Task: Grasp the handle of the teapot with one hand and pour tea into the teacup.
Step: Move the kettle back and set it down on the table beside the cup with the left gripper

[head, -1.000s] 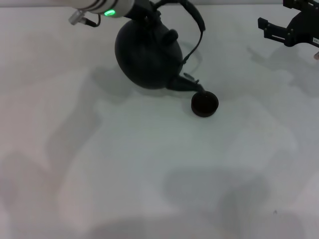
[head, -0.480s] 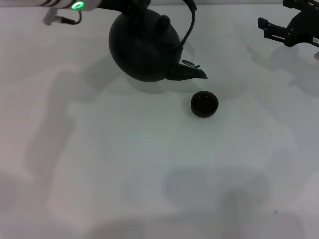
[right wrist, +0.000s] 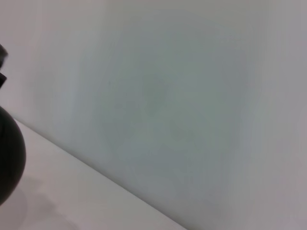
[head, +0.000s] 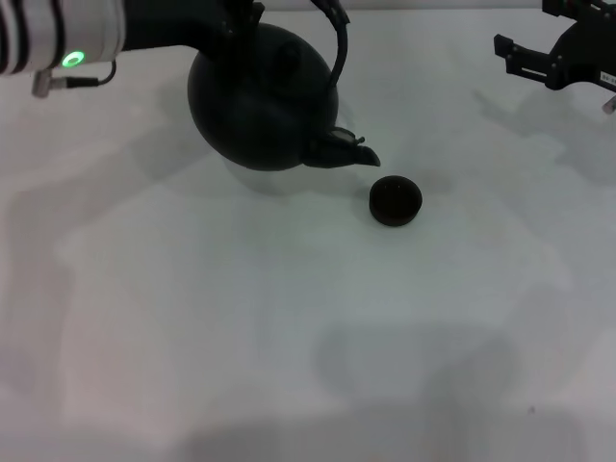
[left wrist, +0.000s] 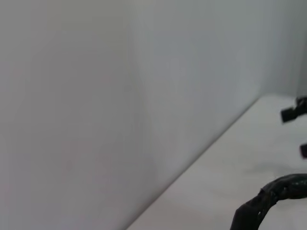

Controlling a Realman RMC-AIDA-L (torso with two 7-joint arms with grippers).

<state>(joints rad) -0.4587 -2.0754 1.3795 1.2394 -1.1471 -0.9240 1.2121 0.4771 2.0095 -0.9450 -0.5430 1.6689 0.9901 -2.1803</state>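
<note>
In the head view the black round teapot (head: 258, 101) hangs at the back left, close to level, its spout (head: 345, 152) pointing right. The spout tip is a little left of and behind the small dark teacup (head: 396, 200), apart from it. The arched handle (head: 336, 43) rises over the body; a piece of it shows in the left wrist view (left wrist: 273, 195). My left gripper (head: 241, 12), on the arm with the green light, is shut on the handle at the frame's top edge, partly hidden. My right gripper (head: 525, 48) is parked at the back right, open and empty.
The white table (head: 289, 327) stretches in front of the cup, with soft shadows on it. A pale wall stands behind the table in both wrist views. The teapot's body shows at the edge of the right wrist view (right wrist: 7, 163).
The left arm has carried the teapot left and back from the cup. The pot has tipped back from its pouring tilt towards level. The spout has left the cup's rim. The right arm has not moved.
</note>
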